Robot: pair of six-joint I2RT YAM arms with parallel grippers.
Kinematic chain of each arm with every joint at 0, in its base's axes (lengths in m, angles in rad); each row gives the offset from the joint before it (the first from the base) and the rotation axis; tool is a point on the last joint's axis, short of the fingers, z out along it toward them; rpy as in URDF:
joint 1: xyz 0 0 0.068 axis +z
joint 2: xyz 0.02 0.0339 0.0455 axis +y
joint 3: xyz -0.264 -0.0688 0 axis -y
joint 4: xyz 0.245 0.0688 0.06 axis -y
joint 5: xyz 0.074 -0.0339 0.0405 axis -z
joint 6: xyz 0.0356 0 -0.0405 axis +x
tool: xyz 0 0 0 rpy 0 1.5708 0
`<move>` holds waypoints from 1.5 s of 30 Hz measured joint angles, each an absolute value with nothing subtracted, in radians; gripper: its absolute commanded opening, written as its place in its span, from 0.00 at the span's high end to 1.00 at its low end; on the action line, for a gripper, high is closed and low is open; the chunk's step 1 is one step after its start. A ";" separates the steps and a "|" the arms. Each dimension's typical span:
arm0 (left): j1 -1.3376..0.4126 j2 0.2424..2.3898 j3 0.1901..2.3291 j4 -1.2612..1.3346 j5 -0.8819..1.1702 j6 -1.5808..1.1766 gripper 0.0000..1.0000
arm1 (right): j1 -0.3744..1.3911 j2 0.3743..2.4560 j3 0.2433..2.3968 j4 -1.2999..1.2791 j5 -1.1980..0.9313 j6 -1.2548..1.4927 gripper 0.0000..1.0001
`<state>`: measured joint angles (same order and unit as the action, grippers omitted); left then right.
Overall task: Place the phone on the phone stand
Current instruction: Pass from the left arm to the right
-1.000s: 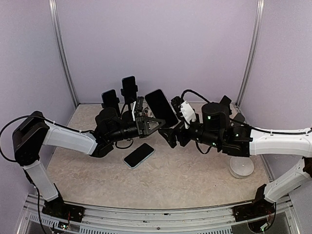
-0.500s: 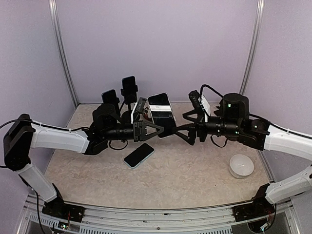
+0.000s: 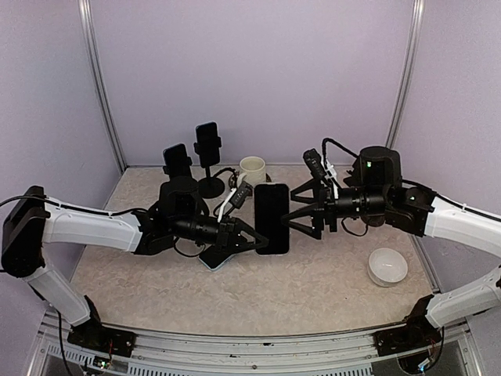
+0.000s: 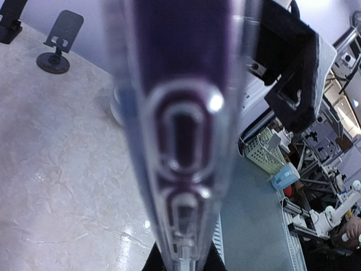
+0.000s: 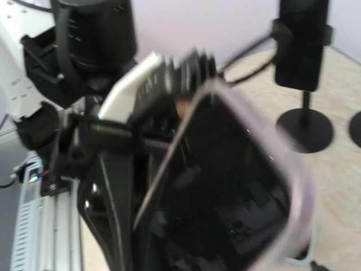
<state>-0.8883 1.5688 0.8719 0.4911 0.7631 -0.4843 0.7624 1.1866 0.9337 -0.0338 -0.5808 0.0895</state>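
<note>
A black phone (image 3: 272,218) in a clear case stands upright in the air over the table's middle, and my left gripper (image 3: 254,235) is shut on its lower left edge. In the left wrist view the phone's edge (image 4: 180,130) fills the centre. My right gripper (image 3: 300,211) stands open just right of the phone, its fingers above and below the phone's right edge without touching it. The phone's dark face (image 5: 237,192) fills the right wrist view. An empty phone stand (image 4: 59,42) shows at the back in the left wrist view.
A second phone (image 3: 213,258) lies flat under my left gripper. Two stands (image 3: 207,149) (image 3: 177,160) at the back left carry dark phones. A white cup (image 3: 252,167) stands behind the held phone. A white bowl (image 3: 387,266) sits at the right front.
My left gripper has carried the phone forward and down and turned it upright, uncovering the white cup. My right gripper has stayed open beside the phone's right edge.
</note>
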 measured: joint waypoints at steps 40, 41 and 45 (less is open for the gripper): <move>-0.974 1.568 0.896 0.191 0.767 -0.231 0.64 | 0.703 1.358 1.037 -0.199 -0.976 0.056 1.00; -0.973 1.568 0.902 0.191 0.761 -0.235 0.54 | 0.699 1.358 1.037 -0.203 -0.971 0.048 1.00; -0.973 1.554 0.922 0.209 0.737 -0.235 0.26 | 0.679 1.357 1.037 -0.212 -0.946 0.046 1.00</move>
<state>-0.9726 1.5539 0.9218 0.2092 0.7368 -0.2352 0.6788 1.3567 1.0370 -0.2119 -0.9463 0.0460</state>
